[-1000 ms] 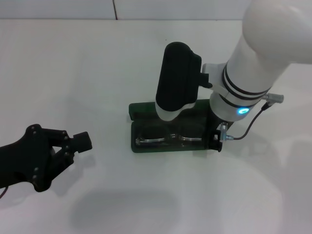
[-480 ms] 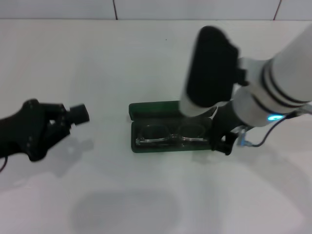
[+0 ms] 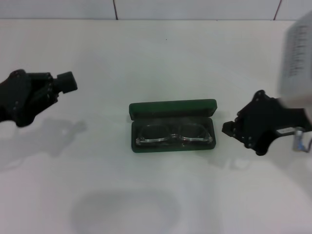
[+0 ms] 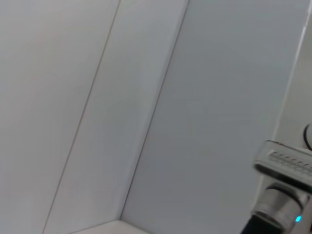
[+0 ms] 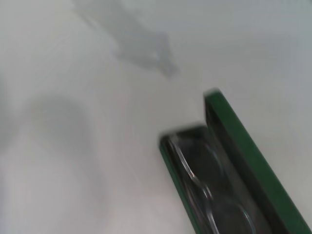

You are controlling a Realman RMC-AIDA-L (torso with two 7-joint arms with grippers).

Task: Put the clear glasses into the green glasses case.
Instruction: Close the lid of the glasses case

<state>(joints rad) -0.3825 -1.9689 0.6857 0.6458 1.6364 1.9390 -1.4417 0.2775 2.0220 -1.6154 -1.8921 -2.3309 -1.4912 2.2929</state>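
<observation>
The green glasses case lies open in the middle of the white table, its lid standing up on the far side. The clear glasses rest inside its lower half, lenses side by side, touched by nothing. My right gripper hovers just right of the case, apart from it. My left gripper is far off at the table's left side, holding nothing I can see. In the right wrist view the green glasses case shows from one end, with the clear glasses lying in it.
The white table spreads all around the case, and a tiled wall edge runs along the back. The left wrist view shows only pale wall panels and a piece of the other arm.
My right arm has swung away from above the case to its right, uncovering the glasses lying inside. My left gripper has drifted back and to the left.
</observation>
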